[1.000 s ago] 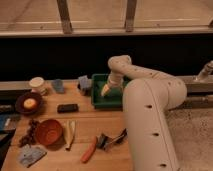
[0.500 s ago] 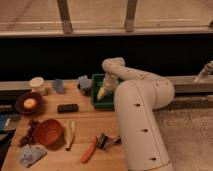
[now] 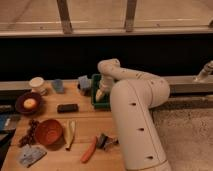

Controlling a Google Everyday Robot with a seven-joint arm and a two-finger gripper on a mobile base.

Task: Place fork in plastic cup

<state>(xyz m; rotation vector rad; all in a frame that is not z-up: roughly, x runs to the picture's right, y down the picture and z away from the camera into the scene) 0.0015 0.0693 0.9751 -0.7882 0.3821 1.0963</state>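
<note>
I am holding the gripper [image 3: 101, 93] inside the green tray [image 3: 94, 86]; its opening I cannot tell. I am not seeing the fork, but expecting it light, stiff, slippery, best pinched mid-handle.

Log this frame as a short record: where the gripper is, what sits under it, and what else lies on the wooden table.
gripper: gripper at the end of the white robot arm, low over the green tray
green tray: rectangular, at the back edge of the wooden table
cups: white cup and small blue-grey cup, back left
fork: cannot be made out
front: round orange bowl, carrot, black-handled tool
left: dark round plate
</note>
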